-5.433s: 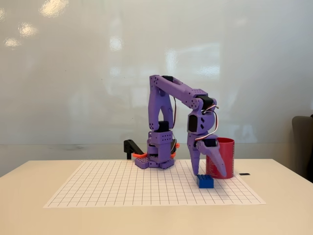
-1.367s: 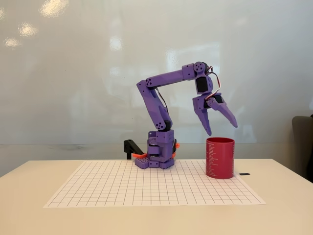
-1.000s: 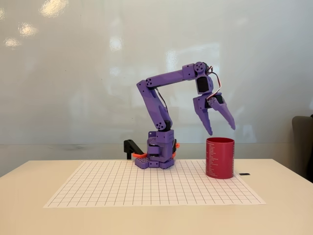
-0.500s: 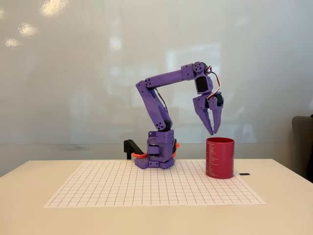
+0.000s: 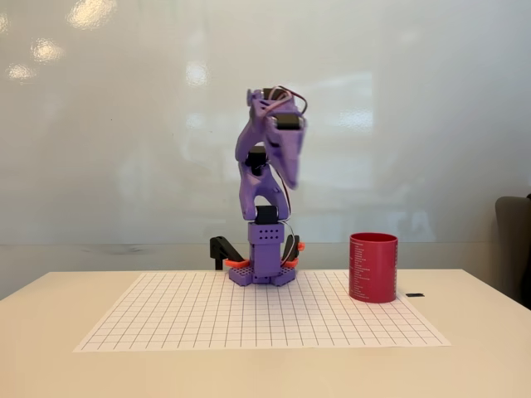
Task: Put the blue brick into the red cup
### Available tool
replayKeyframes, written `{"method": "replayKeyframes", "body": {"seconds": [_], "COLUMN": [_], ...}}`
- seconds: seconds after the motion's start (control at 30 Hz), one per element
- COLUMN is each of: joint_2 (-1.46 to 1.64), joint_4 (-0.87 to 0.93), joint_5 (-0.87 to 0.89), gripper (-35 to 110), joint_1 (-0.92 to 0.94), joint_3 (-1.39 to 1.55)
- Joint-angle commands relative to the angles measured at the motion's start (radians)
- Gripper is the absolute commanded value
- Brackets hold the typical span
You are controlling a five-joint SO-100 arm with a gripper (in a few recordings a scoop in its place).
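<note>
Upright on the right side of a white gridded mat point(image 5: 207, 319), the red cup point(image 5: 373, 267) stands with its long axis vertical — mouth up. Well apart, the purple arm is folded above its base; its blurred claw point(image 5: 290, 170) hangs downward — I cannot tell its opening.

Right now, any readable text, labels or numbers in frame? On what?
Nothing legible.
red cup: a column of small pale print runs down its side, too small to read.
Grid mat: only lines, no numbers or letters.
Small dark tag on the table beside the cup: too small to tell whether it carries text.
</note>
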Motion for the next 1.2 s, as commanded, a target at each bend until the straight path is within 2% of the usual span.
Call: {"method": "replayKeyframes", "body": {"seconds": [0.0, 0.3, 0.53, 0.83, 0.97, 1.07, 1.17], "joint_2": [0.164, 0.488, 0.687, 0.689, 0.689, 0.689, 0.689], "joint_4": [-0.006, 0.043, -0.051, -0.195, -0.155, -0.078, -0.078], "joint_5": [0.006, -0.031, -0.018, -0.009, -0.037, -0.021, -0.011], "gripper": [-1, -1, -1, -1, -1, -1, -1], "joint_1": [0.084, 0.264, 0.225, 0.213, 0.213, 0.212, 0.212], "joint_3": [0.0, 0.054, 0.5, 0.95, 1.101, 1.089, 1.089]}}
